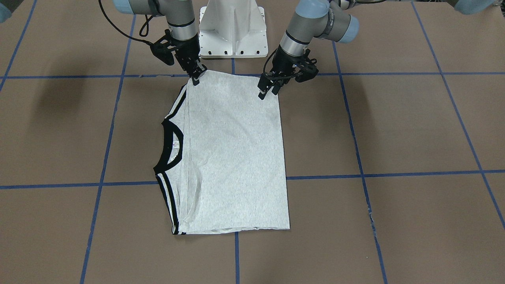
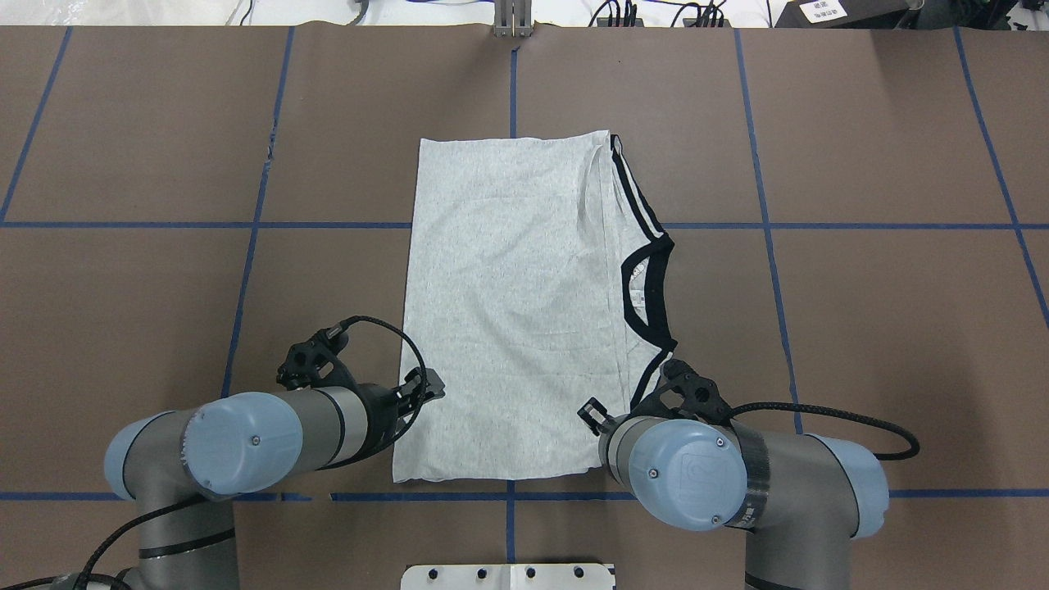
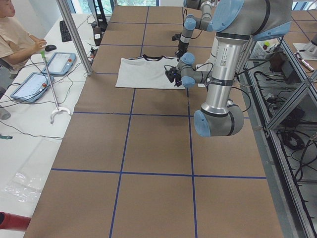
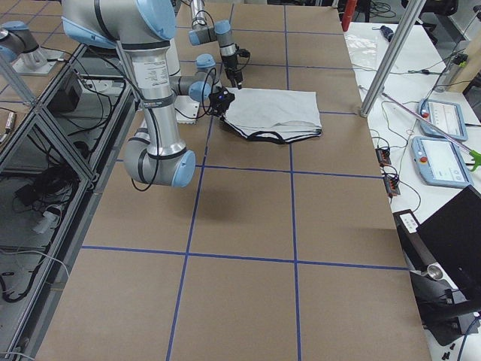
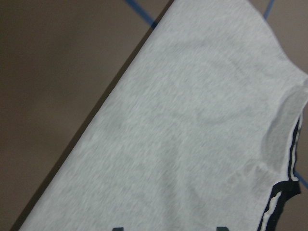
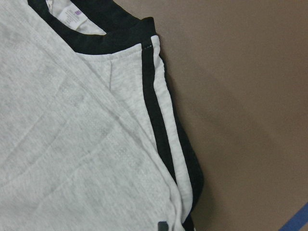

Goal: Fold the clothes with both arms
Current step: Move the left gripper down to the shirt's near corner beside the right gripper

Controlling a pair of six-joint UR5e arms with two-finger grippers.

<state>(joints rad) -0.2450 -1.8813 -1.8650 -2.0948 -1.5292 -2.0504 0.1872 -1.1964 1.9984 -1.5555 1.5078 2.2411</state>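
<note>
Looking at a light heather-grey T-shirt, folded into a long rectangle and spread flat on the brown table, in the middle and close to the robot's side. Shows only plain grey cloth on top. Has its black collar poking out from under the upper layer on the robot's right side, with black double stripes running along that same edge on both sides of the neck. Carries a small white label inside the neck, seen from the right wrist.

Meeting the right gripper at the near corner on the striped side: fingers together, tips down on the cloth, pinching that corner. Meeting the left gripper at the other near corner: fingers spread apart and holding nothing, tips at the shirt's edge, touching or just above, cannot tell which. Borne out from the left wrist, with two dark fingertips well apart at the bottom of the view over grey cloth.

Crossing the table around the shirt, blue tape lines in a grid. Standing behind the grippers, between the two arms, a white pedestal. Sitting past the table's far long edge in the left side view, a person at a white bench, near two tablet-like consoles.
</note>
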